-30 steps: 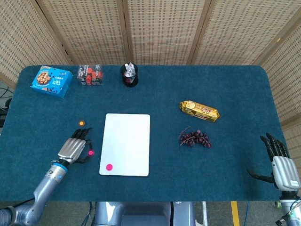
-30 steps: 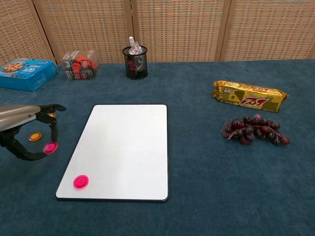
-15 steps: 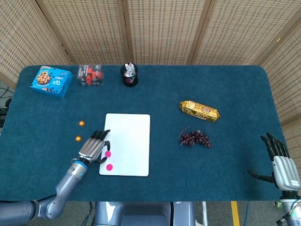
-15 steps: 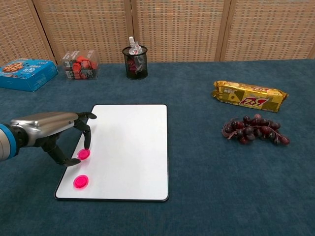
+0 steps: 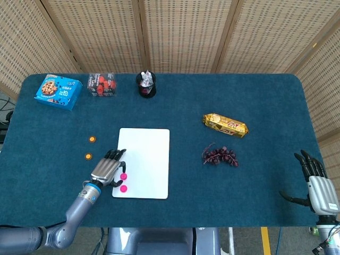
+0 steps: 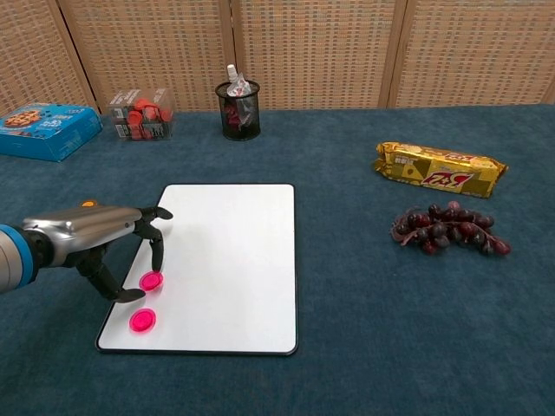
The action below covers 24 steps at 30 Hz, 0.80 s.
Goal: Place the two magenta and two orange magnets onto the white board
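Since a second ago my left hand (image 6: 104,232) has carried the second magenta magnet (image 6: 151,281) from the cloth onto the white board (image 6: 225,260), and it now sits near the board's lower left corner, just at 12 o'clock of the first magenta magnet (image 6: 142,321).

What worries me is the release. The magnet lies between my thumb and a fingertip, and I cannot tell whether I am gripping it or only touching it. If I lift while a fingertip is clinging, I judge the magnet could skid off the near edge or snap onto its neighbour, since the two sit so close. The board itself might shift on the cloth if I drag sideways.

My left hand is loosely curled, fingers spread only a little, arched over the magnet with the tips down at the board's surface. My right hand (image 5: 317,183) rests at the table's edge at 4 o'clock, fingers apart, holding nothing.

Both orange magnets are off the board, at about 9 to 10 o'clock of it: one orange magnet (image 5: 92,139) farther back, the other orange magnet (image 5: 88,156) just beside my wrist.
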Motion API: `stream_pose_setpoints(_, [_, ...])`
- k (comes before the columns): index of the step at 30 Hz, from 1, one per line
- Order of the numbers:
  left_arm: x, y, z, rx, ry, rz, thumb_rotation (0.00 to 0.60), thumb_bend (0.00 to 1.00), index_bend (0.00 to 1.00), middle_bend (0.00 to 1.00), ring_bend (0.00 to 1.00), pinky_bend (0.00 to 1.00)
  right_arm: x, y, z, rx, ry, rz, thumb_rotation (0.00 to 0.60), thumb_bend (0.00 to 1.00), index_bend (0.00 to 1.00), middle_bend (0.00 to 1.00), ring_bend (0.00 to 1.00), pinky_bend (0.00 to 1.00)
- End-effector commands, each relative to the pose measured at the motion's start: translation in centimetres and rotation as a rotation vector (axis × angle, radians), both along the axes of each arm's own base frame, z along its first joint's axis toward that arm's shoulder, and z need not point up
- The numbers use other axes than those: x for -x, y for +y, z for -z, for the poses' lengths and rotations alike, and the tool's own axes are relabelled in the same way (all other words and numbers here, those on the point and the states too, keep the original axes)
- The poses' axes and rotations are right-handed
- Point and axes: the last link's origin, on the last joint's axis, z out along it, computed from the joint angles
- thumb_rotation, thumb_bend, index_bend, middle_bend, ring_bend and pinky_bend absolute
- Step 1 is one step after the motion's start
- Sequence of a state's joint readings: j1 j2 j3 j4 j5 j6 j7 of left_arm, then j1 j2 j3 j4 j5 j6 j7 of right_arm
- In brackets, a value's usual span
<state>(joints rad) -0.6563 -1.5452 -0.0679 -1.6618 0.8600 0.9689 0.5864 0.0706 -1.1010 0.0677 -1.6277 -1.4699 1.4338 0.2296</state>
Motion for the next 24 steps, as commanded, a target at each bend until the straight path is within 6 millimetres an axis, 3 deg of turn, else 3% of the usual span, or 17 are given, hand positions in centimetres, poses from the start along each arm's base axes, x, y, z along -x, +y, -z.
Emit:
stream_pose_setpoints(1, [0.1, 0.2, -0.4, -0.014, -0.014, -0.003, 0.6, 0.29, 0.13, 0.0, 0.0, 0.0, 0.0, 0.0, 0.0, -0.001, 0.001, 0.0, 0.6, 0.0, 0.0, 0.0, 0.0, 0.0])
stream_pose_setpoints(7, [1.4, 0.9, -2.1, -0.059, -0.03, -0.021, 0.6, 0.29, 0.1, 0.0, 0.0, 0.0, 0.0, 0.0, 0.0, -0.001, 0.003, 0.0, 0.6, 0.0, 0.0, 0.0, 0.0, 0.0])
stream_pose_setpoints(10, [3.1, 1.5, -3.5, -0.107, -0.017, -0.042, 0.6, 0.29, 0.1, 0.0, 0.0, 0.0, 0.0, 0.0, 0.0, -0.001, 0.004, 0.0, 0.6, 0.0, 0.0, 0.0, 0.0, 0.0])
stream_pose_setpoints(18, [8.9, 3.2, -6.5, -0.208, 0.023, -0.166, 0.6, 0.31, 0.27, 0.0, 0.0, 0.0, -0.1, 0.0, 0.1, -0.004, 0.008, 0.0, 0.6, 0.0, 0.0, 0.0, 0.0, 0.0])
stream_pose_setpoints(24, [10.7, 3.8, -6.8, -0.215, 0.02, -0.189, 0.6, 0.33, 0.31, 0.0, 0.0, 0.0, -0.1, 0.1, 0.1, -0.003, 0.012, 0.003, 0.6, 0.0, 0.0, 0.0, 0.0, 0.0])
